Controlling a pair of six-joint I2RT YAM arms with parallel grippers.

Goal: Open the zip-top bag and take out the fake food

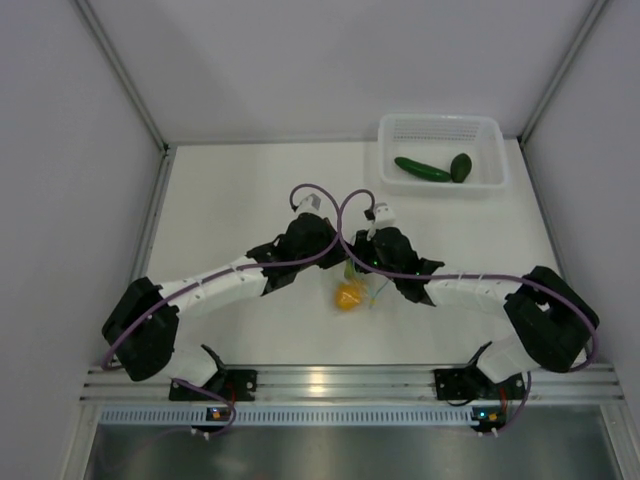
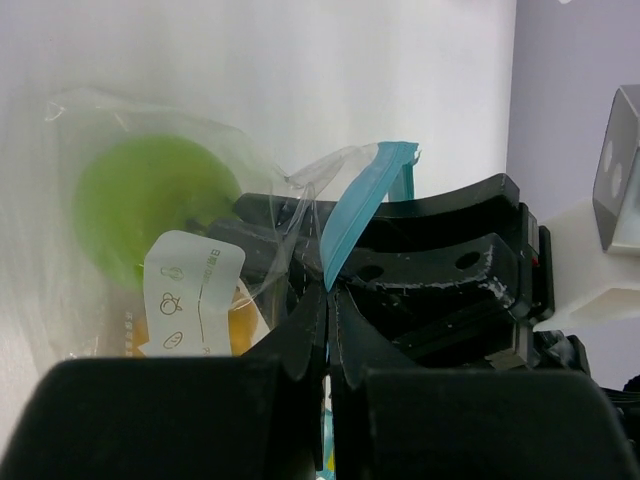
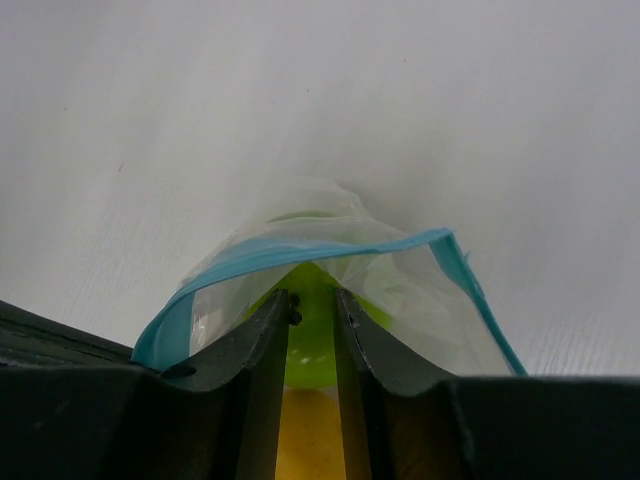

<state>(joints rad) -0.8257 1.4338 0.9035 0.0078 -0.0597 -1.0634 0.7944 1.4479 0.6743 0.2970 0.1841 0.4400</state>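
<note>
The only writing is on a white label [image 2: 195, 295] on the clear film of the zip-top bag [image 2: 250, 160]; it carries 3 small outline pictograms and lines of fine print, all too small to read, and no brand shows anywhere. The bag is small, clear and crinkled, with a light blue zip strip [image 2: 355, 205] along its mouth; it sits near the middle of the white table [image 1: 240, 200], between the 2 wrists. Inside it a lime-green ball [image 2: 150, 205] shows plainly through the plastic, and the orange round fruit [image 1: 349, 296] lies at its near end, seen from the wrists only as a patch of orange behind the label and the fingers. The left gripper [image 2: 328, 292] has its fingers pressed together on the blue strip, which curves up out of the pinch. The right gripper [image 3: 312, 305] has its fingertips a narrow gap apart just under the arching strip, with the ball showing green through the gap; whether any clear film is caught there is hard to tell. From above, the wrists and their purple cables hide most of the bag. Well apart, at the far right corner, a white mesh basket [image 1: 440, 120] holds the long dark green cucumber [image 1: 421, 169] and the dark green oval [image 1: 461, 167], side by side.
</note>
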